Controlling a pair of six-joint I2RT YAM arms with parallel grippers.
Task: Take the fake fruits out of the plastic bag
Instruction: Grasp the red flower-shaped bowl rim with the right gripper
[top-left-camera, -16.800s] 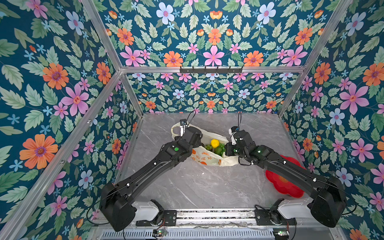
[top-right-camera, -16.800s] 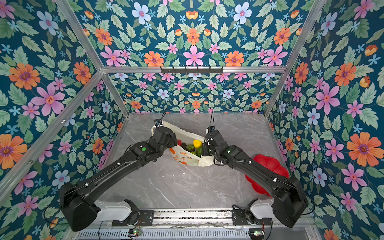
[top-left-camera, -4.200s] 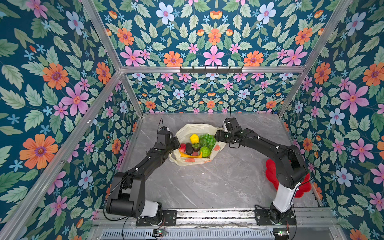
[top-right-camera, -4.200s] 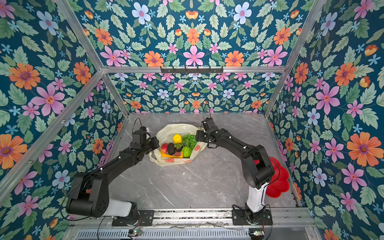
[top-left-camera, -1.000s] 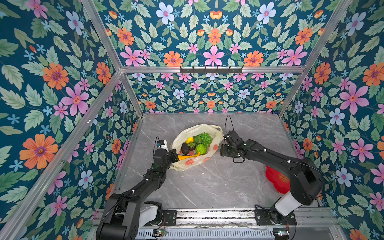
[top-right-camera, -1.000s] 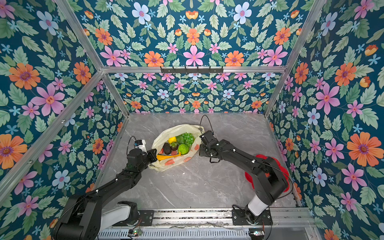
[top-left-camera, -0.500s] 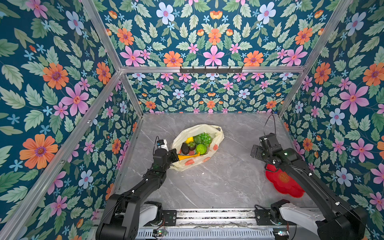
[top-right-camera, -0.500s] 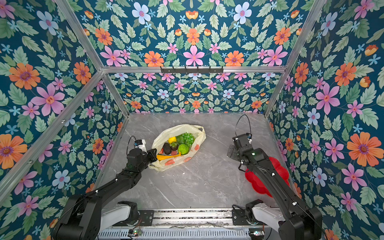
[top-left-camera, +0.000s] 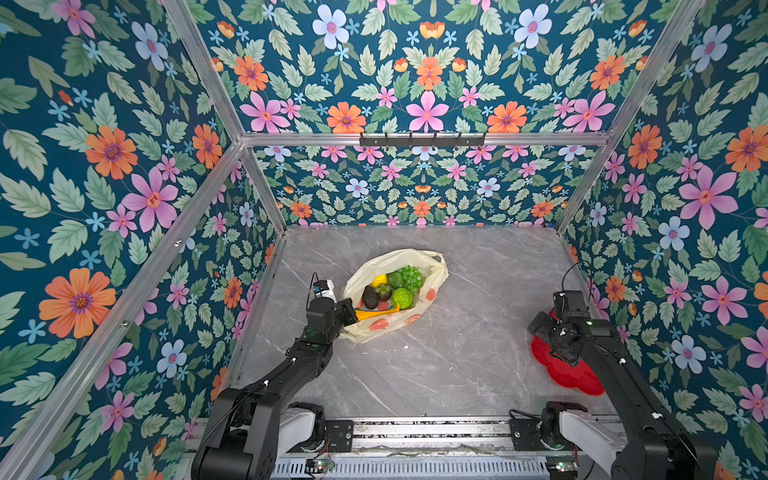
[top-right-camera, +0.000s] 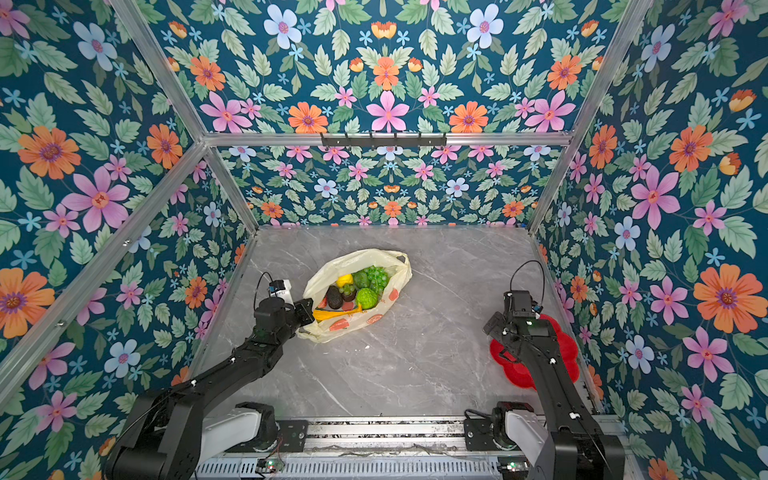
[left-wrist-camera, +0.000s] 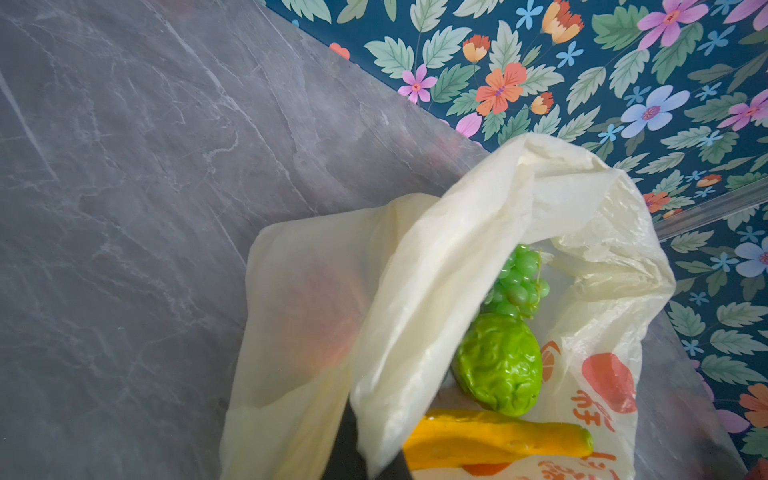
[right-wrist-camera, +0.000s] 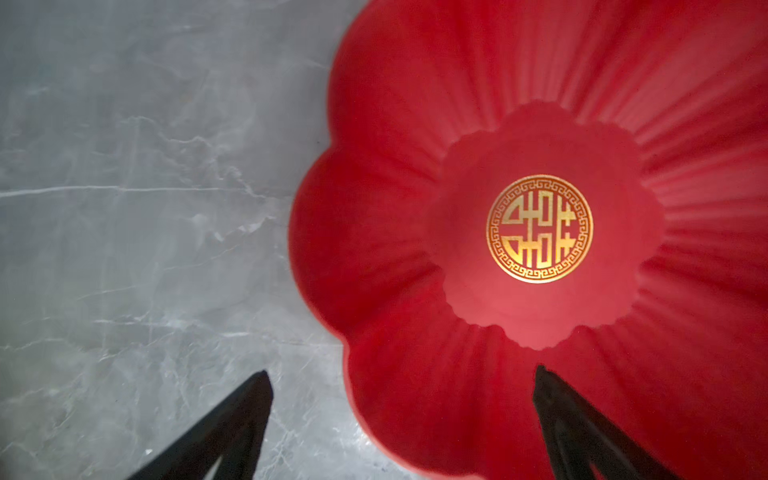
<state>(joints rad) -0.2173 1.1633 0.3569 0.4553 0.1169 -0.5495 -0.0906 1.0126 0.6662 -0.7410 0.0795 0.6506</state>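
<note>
Floral walls enclose a grey marble table (top-left-camera: 436, 365). The plastic bag (top-left-camera: 399, 325) lies open near its middle, well apart from the red plate (top-left-camera: 582, 376). The left gripper (top-left-camera: 349, 312) is clamped on the bag's near rim. The right gripper (right-wrist-camera: 401, 372) hangs spread and empty over the plate. The fake fruits (top-left-camera: 402, 297) sit inside the bag. It seems best to hold the rim taut and reach in from above for an exposed fruit.

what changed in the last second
The right gripper left the right side of the plastic bag and swung over to the red plate, jaws wide open and empty. The left gripper stays shut on the bag's rim; the bag and the fake fruits inside have not moved.
</note>
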